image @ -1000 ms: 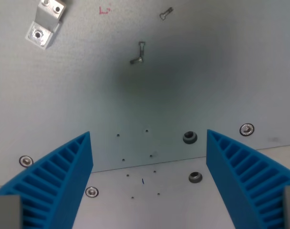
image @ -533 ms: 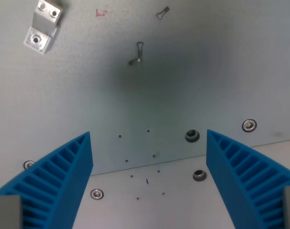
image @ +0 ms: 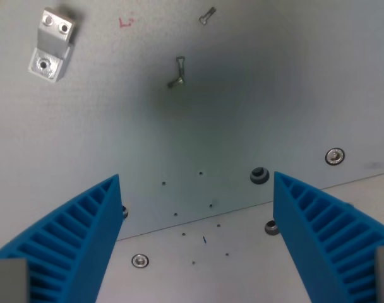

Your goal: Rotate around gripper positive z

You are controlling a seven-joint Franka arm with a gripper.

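Observation:
My gripper (image: pixel 197 189) hangs open above a grey metal tabletop (image: pixel 255 95). Its two blue ribbed fingers (image: pixel 75 240) rise from the bottom corners of the wrist view, far apart, and nothing lies between them. Below the gap I see a seam between two plates (image: pixel 198 222) and several tiny holes.
A small aluminium bracket (image: pixel 50 45) with screw holes lies at the top left. Three loose screws (image: pixel 177 72) lie near the top centre, beside a red mark (image: pixel 125 23). Bolt heads (image: pixel 335 156) and a dark bushing (image: pixel 259 175) stud the plates.
The whole scene has turned slightly in the view: the bracket drifted left and down, the bolts and seam at the bottom slid right. The camera has rotated; the fingers stay equally open.

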